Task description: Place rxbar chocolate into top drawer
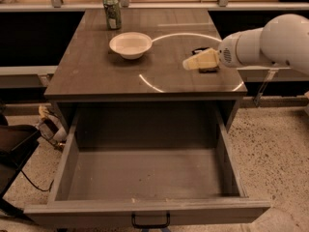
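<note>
The rxbar chocolate (208, 70) lies on the right side of the grey cabinet top (96, 76), mostly hidden behind my gripper; only dark slivers of it show. My gripper (194, 63), cream-coloured on a white arm (270, 40) coming in from the right, hangs just over the bar and points left. It is not touching the bar. The top drawer (145, 175) is pulled wide open below the cabinet top, its grey floor bare and its black handle (150, 221) at the front.
A white bowl (130, 44) sits on the cabinet top at mid-left. A green can (112, 12) stands at the far left corner. A dark chair (12, 153) and cables (48, 124) are on the floor to the left.
</note>
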